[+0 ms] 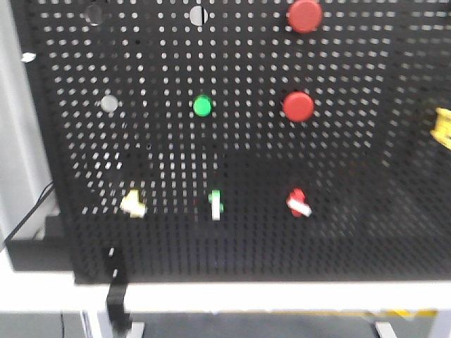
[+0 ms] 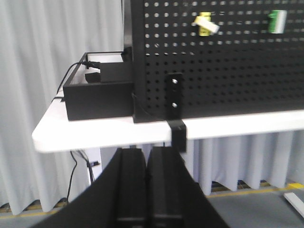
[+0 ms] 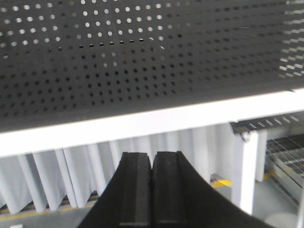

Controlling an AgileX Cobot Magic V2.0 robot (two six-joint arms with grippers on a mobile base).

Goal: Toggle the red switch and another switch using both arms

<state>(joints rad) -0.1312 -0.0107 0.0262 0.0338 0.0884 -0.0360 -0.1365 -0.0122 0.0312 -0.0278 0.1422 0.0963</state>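
On the black pegboard (image 1: 232,232), the bottom row holds three small toggle switches. The red switch (image 1: 298,202) with a white lever tip is on the right, a green switch (image 1: 215,204) is in the middle, and a yellow switch (image 1: 133,203) is on the left. In the left wrist view the yellow switch (image 2: 205,23) and green switch (image 2: 277,21) show high up, far above my left gripper (image 2: 146,153), which is shut and empty below the table edge. My right gripper (image 3: 152,156) is also shut on nothing, below the table. The red switch is out of the wrist views.
Two large round red buttons (image 1: 299,106) and a green button (image 1: 203,105) sit higher on the board. A black box (image 2: 97,92) with cables stands at the left of the white table (image 2: 109,133). A black clamp (image 2: 176,111) grips the table edge. Curtains hang behind.
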